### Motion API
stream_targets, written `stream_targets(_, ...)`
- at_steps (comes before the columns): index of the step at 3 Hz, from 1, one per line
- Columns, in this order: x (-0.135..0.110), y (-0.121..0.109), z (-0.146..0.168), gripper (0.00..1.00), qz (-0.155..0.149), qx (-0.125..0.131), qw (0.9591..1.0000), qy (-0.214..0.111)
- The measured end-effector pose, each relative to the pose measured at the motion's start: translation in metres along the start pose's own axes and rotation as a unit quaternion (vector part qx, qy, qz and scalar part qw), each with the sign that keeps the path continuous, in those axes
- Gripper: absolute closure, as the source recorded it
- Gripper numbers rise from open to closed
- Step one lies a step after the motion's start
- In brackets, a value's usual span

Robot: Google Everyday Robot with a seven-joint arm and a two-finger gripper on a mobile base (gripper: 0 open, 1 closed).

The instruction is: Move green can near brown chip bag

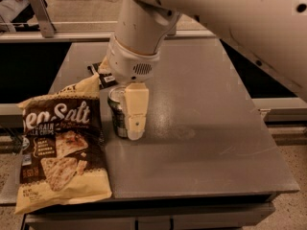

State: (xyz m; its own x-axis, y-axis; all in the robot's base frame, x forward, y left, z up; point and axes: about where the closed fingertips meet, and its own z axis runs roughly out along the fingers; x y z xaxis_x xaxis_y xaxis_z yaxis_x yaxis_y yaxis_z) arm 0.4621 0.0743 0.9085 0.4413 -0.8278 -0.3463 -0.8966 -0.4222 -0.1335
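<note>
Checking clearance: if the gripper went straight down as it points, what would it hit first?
Probably the grey table, right beneath the gripper, which stands at the green can; depth is unclear.

Clad in smooth off-white shells throughout. Built from a broad, rounded upper link (230,18) with two small dark recesses (300,7) on its surface, joined to a cylindrical wrist housing (139,28). Fitted with a small oval perforated grille (142,69) on the wrist collar. Ends in a cream tool (125,127), located over the left half of the bench (206,128).
</note>
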Motion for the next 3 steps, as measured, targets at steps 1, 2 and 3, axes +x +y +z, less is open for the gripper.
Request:
stream_targets(1, 0.000, 0.000, 0.000, 0.00, 0.000, 0.000, 1.0000, 0.000)
stream_targets(2, 0.019, 0.002, -0.029, 0.00, -0.004, 0.030, 0.9994, -0.017)
stream_targets(3, 0.051, 0.015, -0.079, 0.00, -0.018, 0.102, 0.9929, -0.058)
